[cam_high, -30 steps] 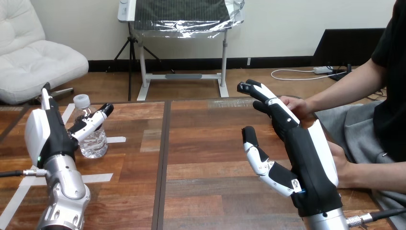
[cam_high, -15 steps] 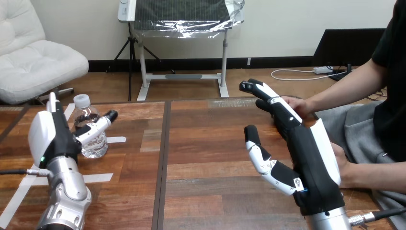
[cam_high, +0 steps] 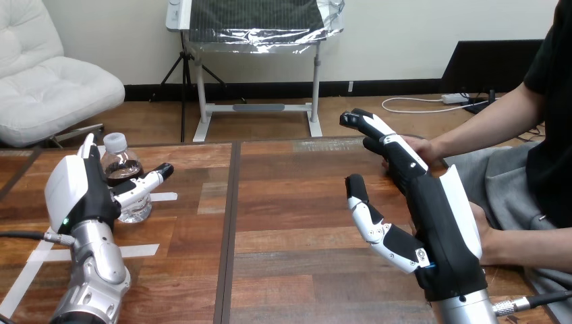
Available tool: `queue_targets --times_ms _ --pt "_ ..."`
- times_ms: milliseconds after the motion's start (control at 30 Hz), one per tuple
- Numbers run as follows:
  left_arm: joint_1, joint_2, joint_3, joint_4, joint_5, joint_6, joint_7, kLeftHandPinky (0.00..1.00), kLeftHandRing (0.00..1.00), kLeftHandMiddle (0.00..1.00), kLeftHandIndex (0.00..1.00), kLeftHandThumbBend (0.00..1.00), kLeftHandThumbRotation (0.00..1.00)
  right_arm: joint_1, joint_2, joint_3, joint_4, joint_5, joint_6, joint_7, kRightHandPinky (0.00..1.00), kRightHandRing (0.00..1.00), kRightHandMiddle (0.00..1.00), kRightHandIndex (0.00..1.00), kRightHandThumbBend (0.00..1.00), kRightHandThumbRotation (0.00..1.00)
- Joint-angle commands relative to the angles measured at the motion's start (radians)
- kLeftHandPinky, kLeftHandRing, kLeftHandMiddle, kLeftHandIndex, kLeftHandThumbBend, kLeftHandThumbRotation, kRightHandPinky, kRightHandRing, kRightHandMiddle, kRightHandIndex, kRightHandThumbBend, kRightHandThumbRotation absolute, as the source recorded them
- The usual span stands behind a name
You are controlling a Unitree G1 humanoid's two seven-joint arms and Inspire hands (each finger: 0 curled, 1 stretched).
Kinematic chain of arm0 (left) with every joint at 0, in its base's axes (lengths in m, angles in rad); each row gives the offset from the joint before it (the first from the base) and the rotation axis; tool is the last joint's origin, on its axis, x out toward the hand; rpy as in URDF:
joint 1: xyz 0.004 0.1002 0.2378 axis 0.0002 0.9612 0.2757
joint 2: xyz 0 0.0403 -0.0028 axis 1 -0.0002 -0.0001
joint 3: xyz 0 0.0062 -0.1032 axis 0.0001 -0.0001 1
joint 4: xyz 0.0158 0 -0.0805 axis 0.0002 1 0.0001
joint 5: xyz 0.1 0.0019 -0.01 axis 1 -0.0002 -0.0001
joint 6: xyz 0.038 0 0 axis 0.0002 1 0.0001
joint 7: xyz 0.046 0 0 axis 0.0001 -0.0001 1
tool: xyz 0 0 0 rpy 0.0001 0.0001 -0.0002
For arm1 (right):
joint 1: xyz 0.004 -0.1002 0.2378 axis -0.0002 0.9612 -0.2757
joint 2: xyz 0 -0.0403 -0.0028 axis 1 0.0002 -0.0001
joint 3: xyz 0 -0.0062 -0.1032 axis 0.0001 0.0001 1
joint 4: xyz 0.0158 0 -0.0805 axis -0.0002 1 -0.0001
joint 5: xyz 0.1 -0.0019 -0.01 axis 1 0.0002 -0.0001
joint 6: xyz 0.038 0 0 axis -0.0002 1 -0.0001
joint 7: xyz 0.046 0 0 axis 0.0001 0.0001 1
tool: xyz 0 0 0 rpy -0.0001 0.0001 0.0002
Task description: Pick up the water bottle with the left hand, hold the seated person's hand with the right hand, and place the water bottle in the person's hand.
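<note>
The clear water bottle point(cam_high: 121, 164) with a white cap stands upright on the table's left part. My left hand point(cam_high: 77, 192) is close against its left side, open. Its fingers point straight up beside the bottle and its thumb point(cam_high: 147, 184) reaches across the bottle's front, low down. My right hand point(cam_high: 438, 223) is raised at the right, open, thumb spread to the left. Its straight fingers point(cam_high: 388, 145) stretch out over the person's hand point(cam_high: 423, 150), which lies near the table's far right edge. Whether they touch, I cannot tell.
White tape strips point(cam_high: 141, 250) mark the wooden table point(cam_high: 297, 202) around the bottle. A dark seam point(cam_high: 228, 223) runs down the table's middle. The person's other hand point(cam_high: 487, 237) and forearm lie at the right edge, just behind my right wrist.
My left hand has moved right and closed in on the bottle, with the thumb now lower across its front. My right hand has barely moved.
</note>
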Motion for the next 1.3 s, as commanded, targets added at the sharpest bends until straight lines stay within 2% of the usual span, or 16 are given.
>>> queue_targets --times_ms 0,300,700,867,1267 --pt "-0.104 0.027 -0.033 0.000 0.031 -0.004 0.026 0.85 0.91 0.91 0.90 0.92 0.51 -0.055 -0.009 -0.011 0.000 0.007 -0.021 0.005 0.89 0.91 0.91 0.83 0.15 0.00" --pt "-0.124 0.031 -0.061 0.015 0.059 0.004 0.049 0.81 0.88 0.90 0.88 0.92 0.50 -0.055 -0.008 -0.012 -0.003 0.004 -0.017 0.007 0.89 0.91 0.91 0.83 0.16 0.00" --pt "-0.154 0.034 -0.082 0.050 0.063 0.017 0.043 0.80 0.86 0.89 0.86 0.91 0.47 -0.051 -0.010 -0.013 -0.009 0.004 -0.012 0.012 0.88 0.90 0.90 0.83 0.16 0.00" --pt "-0.167 0.034 -0.094 0.063 0.070 0.043 0.039 0.79 0.86 0.88 0.87 0.90 0.49 -0.050 -0.010 -0.015 -0.010 -0.001 -0.010 0.011 0.88 0.90 0.90 0.83 0.16 0.00" --pt "-0.178 0.028 -0.095 0.089 0.066 0.047 0.041 0.79 0.85 0.87 0.86 0.89 0.49 -0.046 -0.011 -0.018 -0.010 0.007 -0.011 0.018 0.87 0.90 0.90 0.82 0.17 0.00"
